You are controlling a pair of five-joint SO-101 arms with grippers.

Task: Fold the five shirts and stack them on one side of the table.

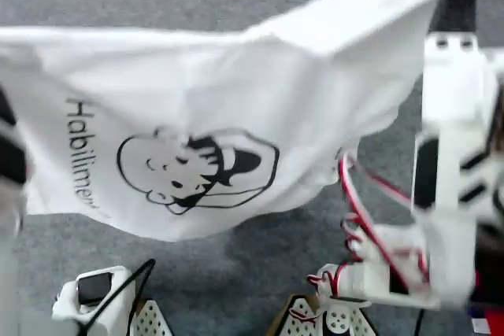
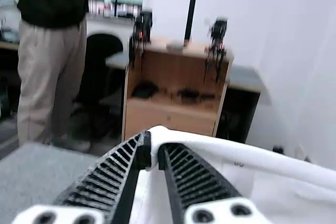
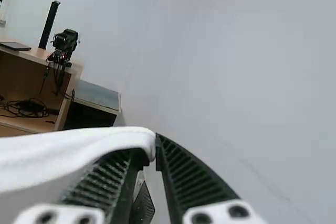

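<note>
Shirt [image 1: 197, 108] hangs aloft above the table [image 1: 236, 281], 9 to 1 o'clock | my left claw [image 2: 153, 149] and right claw [image 3: 154, 151] each pinch its edge | step: spreading out | next: lay it flat, I judge.

— Where does the high camera sit?
— Above the table [image 1: 236, 289], looking steeply down. The arm bases [image 1: 335, 316] are at the table's near edge, and the held-up shirt [image 1: 197, 92] hangs close under the lens.
— And the wrist cameras?
— Each looks along its own fingers from just behind them. The one behind the left gripper [image 2: 153, 149] faces level across the room at a wooden cabinet [image 2: 173, 77]. The one behind the right gripper [image 3: 151, 151] tilts up at a white wall [image 3: 236, 77] and catches that cabinet too. All three views share the shirt.
</note>
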